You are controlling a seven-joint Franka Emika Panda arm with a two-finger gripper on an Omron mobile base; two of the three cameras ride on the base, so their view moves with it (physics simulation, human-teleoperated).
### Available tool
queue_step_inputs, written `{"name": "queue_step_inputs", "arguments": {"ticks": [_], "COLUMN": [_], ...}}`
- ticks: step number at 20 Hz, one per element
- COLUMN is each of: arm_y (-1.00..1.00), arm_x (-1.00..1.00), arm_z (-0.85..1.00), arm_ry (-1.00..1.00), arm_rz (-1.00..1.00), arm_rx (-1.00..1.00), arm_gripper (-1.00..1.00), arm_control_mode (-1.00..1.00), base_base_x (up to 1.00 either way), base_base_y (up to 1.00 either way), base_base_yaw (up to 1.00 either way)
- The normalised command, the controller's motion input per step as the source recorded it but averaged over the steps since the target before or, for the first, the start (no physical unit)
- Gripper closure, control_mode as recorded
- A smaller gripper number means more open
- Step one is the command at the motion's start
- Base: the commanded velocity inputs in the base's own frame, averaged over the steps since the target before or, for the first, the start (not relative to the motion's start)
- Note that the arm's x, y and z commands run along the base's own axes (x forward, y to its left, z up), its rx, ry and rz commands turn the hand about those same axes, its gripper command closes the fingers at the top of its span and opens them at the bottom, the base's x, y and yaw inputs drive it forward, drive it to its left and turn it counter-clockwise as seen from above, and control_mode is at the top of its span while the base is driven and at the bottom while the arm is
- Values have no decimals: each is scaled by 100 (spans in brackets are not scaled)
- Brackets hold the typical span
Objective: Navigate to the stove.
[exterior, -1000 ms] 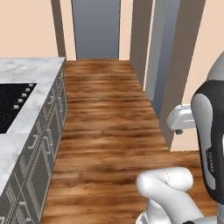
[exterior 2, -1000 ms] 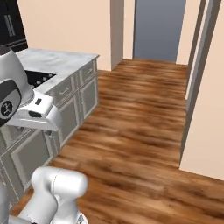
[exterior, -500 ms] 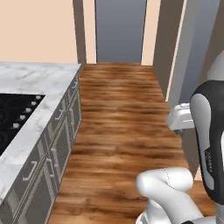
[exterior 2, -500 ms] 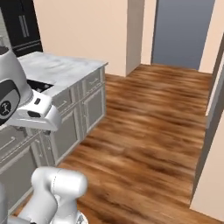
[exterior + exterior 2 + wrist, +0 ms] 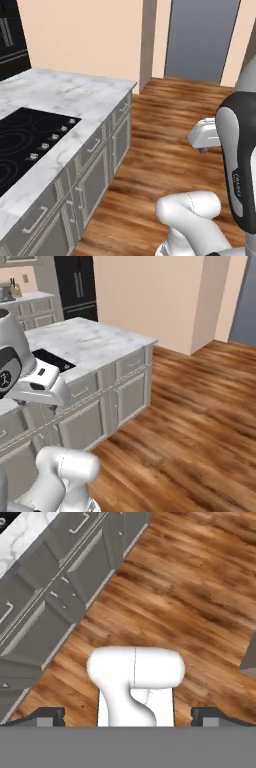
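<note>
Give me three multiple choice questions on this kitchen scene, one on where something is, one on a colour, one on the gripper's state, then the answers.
1. Where is the stove set?
A. In the marble counter over grey cabinets
B. Against the peach wall by the doorway
C. On the wood floor

2. What colour is the stove's glass top?
A. White
B. Black
C. Red

3. What state is the gripper in?
A. Shut on a pan
B. Shut on a cabinet handle
C. Open, holding nothing

Answers:
1. A, in the left base view the cooktop lies flush in the marble top above the cabinets.
2. B, the cooktop is black with faint burner rings and small silver knobs.
3. C, in the hand view the two fingertips stand far apart, with nothing gripped between them.
</note>
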Motion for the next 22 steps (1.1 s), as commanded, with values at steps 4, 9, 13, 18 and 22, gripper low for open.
{"name": "queue_step_inputs", "arguments": {"ticks": [4,9,13,18,22], "arm_y": [0,0,0,0,0], "arm_x": [0,0,0,0,0], "arm_z": [0,0,0,0,0], "arm_ry": [0,0,0,0,0], "arm_rz": [0,0,0,0,0], "arm_rx": [0,0,0,0,0], "arm_gripper": [-100,-100,-100,-100,-100], "arm_control_mode": [100,100,100,100,100], "base_base_x": [100,87,51,48,40], "base_base_y": [-1,-1,0,-11,-96], "base_base_yaw": [65,79,90,85,39]}}
